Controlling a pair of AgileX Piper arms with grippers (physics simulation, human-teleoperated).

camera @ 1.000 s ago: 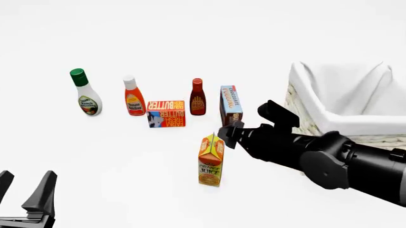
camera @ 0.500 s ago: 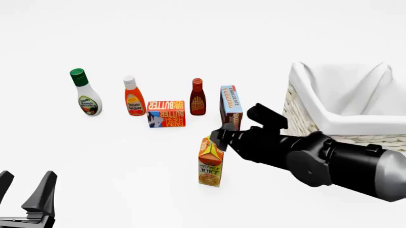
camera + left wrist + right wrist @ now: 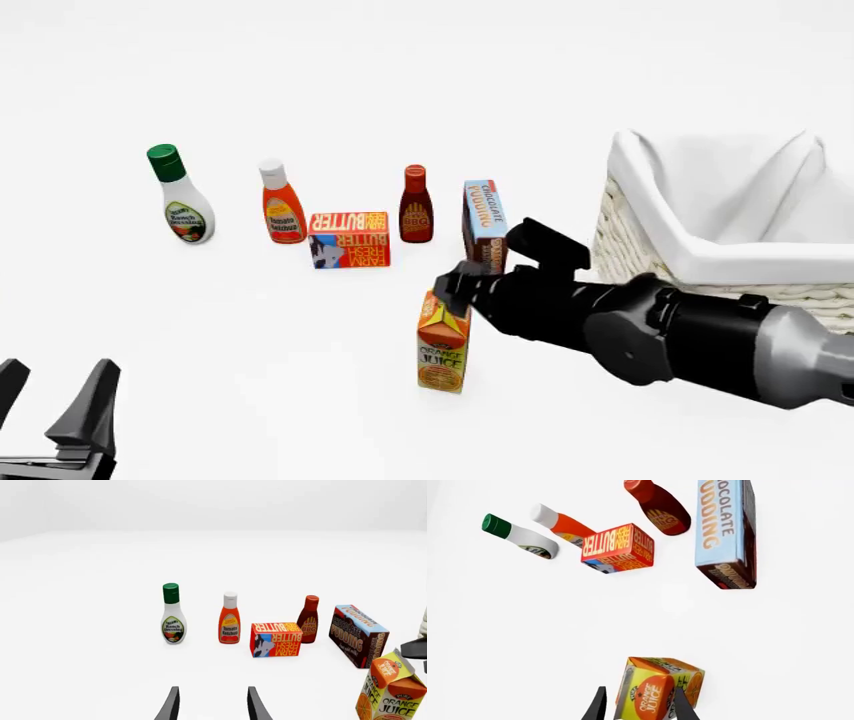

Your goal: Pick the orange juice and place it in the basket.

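At table centre, the orange juice (image 3: 443,345) is standing upright, in front of the chocolate pudding box (image 3: 486,222) and butter box (image 3: 350,239), w/ the basket (image 3: 667,262) sitting off to the right. The right gripper (image 3: 454,285) is hovering right at the carton's gable top, fingers (image 3: 598,706) spread either side of it in the wrist view, not clamped. The left gripper (image 3: 54,408) is sitting low at near left, jaws apart, holding nothing. Ranch bottle (image 3: 178,195), ketchup (image 3: 280,203) & BBQ sauce (image 3: 416,205) are lining up behind.

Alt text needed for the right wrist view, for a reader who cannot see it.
The right hand has its open fingers on either side of the orange juice carton. Beyond stand a chocolate pudding box, butter box, BBQ sauce, ketchup and ranch dressing.
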